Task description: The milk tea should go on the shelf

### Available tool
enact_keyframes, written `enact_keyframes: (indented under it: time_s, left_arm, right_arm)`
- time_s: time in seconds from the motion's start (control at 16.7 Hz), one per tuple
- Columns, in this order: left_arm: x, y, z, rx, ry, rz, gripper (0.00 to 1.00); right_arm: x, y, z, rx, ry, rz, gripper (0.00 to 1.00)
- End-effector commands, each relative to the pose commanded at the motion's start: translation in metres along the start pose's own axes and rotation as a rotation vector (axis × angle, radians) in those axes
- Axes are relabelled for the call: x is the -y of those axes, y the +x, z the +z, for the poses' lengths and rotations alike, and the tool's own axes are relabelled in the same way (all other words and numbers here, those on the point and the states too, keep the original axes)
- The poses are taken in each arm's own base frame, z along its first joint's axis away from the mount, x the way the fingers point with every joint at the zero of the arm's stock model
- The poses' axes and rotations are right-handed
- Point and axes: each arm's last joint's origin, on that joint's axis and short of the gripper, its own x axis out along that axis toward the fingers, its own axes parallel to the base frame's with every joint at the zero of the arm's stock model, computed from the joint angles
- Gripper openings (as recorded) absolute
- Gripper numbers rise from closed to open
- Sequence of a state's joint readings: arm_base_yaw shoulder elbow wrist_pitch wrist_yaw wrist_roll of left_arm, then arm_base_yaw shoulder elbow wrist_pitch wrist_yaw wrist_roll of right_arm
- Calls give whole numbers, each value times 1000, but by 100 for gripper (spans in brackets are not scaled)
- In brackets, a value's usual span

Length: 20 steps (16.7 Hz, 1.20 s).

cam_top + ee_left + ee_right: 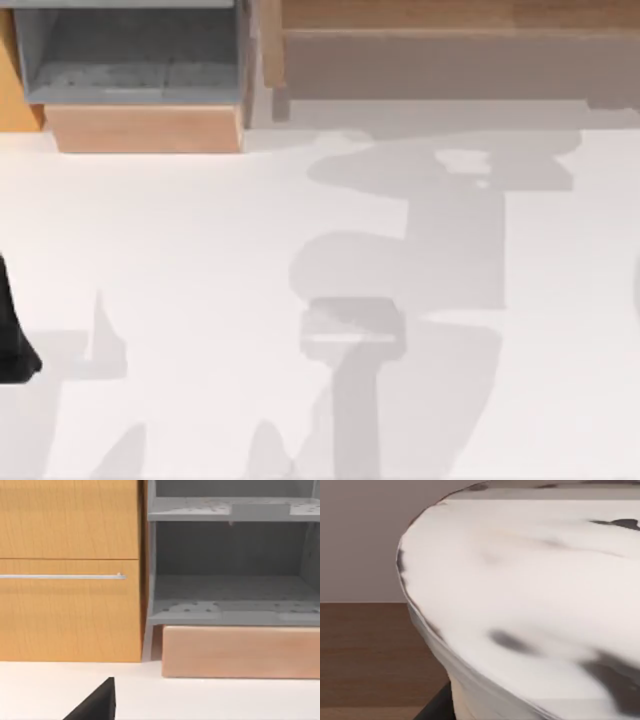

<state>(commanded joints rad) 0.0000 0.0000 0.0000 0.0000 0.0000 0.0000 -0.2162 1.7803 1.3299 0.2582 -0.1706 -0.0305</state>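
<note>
I read this as carry-to-shelf (450,60): milk tea (530,595) sits right against my right wrist camera, grip there and on the left can't be told, next move needs clearance over the top board

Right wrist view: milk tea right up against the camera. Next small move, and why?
Probably ease the milk tea down gently: it looms close to the right wrist camera with a brown wood surface behind it, and whether its base rests on anything is hidden. Left arm is parked at the table's left edge.
</note>
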Motion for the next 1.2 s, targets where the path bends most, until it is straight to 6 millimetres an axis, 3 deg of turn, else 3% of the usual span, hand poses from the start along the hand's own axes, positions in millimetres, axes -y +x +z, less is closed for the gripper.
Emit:
enact_keyframes:
  time_s: [0.18, 0.48, 1.02, 1.2]
  left_arm:
    - [0, 0, 0, 0, 0, 0, 100]
    - [0, 0, 0, 0, 0, 0, 100]
    - [0, 0, 0, 0, 0, 0, 100]
    - [0, 0, 0, 0, 0, 0, 100]
  right_arm:
    - [0, 4, 14, -5, 2, 0, 0]
    - [2, 2, 16, 0, 3, -5, 0]
    - [-1, 44, -9, -4, 1, 0, 0]
    - [-1, 47, -11, -4, 2, 0, 0]
